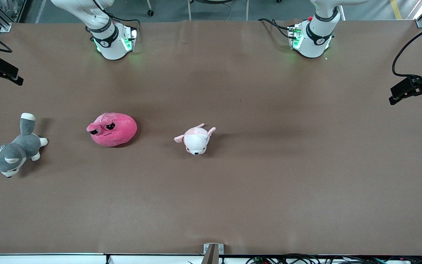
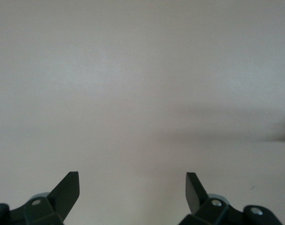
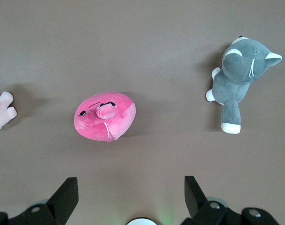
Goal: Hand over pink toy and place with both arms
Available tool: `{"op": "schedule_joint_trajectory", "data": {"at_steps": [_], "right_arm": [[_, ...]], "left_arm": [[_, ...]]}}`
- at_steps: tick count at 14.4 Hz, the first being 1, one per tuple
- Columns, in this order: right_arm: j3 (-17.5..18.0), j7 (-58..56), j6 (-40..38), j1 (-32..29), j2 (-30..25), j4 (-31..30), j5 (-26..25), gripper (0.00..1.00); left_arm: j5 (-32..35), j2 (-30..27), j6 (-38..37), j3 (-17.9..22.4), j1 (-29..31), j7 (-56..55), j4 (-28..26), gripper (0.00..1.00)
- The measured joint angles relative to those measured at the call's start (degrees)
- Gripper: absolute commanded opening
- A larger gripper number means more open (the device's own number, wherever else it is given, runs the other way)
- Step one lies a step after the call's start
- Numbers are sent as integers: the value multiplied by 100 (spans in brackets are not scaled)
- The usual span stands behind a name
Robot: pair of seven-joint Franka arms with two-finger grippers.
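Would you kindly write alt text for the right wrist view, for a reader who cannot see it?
A hot-pink plush toy lies on a brown table, with a grey-and-white plush dog lying apart from it and part of a white plush animal at the frame's edge. The right claw hangs open above the table, holding nothing.

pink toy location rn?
The pink toy lies on the table toward the right arm's end, between the grey-and-white plush dog and the white plush animal; the right wrist view shows it too, untouched.
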Motion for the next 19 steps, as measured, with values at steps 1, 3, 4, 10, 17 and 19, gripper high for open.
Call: {"op": "schedule_joint_trajectory", "data": {"at_steps": [1,3,4,10,17,19], "right_arm": [[11,-27,7,9,-10,1,0,100],[18,-279,12,14,-29,5,0,100],[15,-396,11,14,-35,5,0,100],[9,-524,-64,13,-39,5,0,100],[-3,-524,-142,11,-39,5,0,100],[-4,-494,-150,11,-39,5,0,100]], "left_arm": [[0,1,-5,-14,-15,0,-1,100],[0,2,-9,-30,-40,0,-1,100],[0,3,-9,-31,-45,0,-1,100],[-134,5,-9,-15,-12,-2,-1,100],[-261,8,-9,-11,-8,-2,-1,100],[-261,8,-9,-11,-8,-2,-1,100]]}}
